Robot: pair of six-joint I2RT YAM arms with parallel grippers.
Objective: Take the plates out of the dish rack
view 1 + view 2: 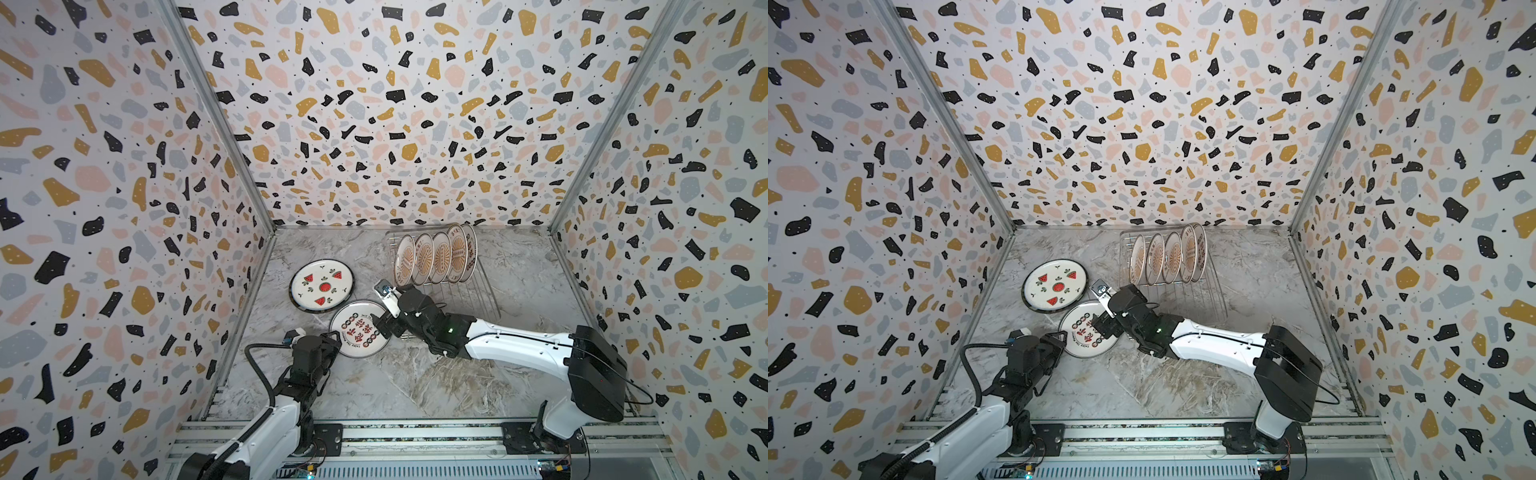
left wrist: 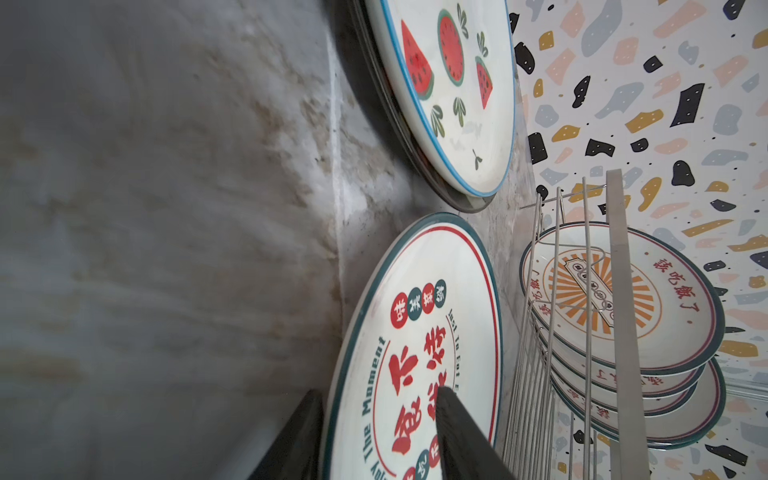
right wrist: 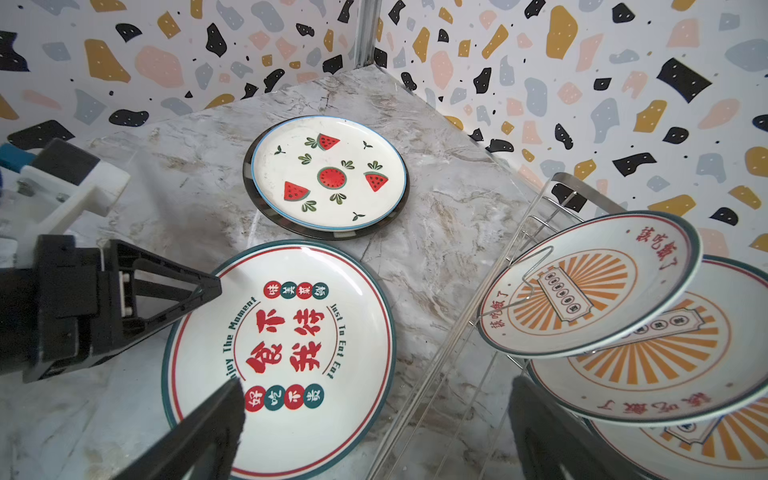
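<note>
The left pincer (image 2: 374,399), parted astride the rim of the red-lettered plate (image 3: 291,340) lying flat on the table (image 1: 415,382) just ahead of it, is to be drawn straight back without dragging that plate, while the right pincer (image 3: 378,384), spread wide and empty, is held near the plates (image 1: 440,257) standing in the rack (image 1: 478,291).

Right arm (image 1: 511,340) covers near-left corner of dish rack (image 1: 478,291) and edge of red-character plate (image 1: 353,332). Racked plates (image 1: 440,257) overlap; rearmost mostly hidden. Left wrist view: watermelon plate (image 2: 457,104) cut by frame edge.
</note>
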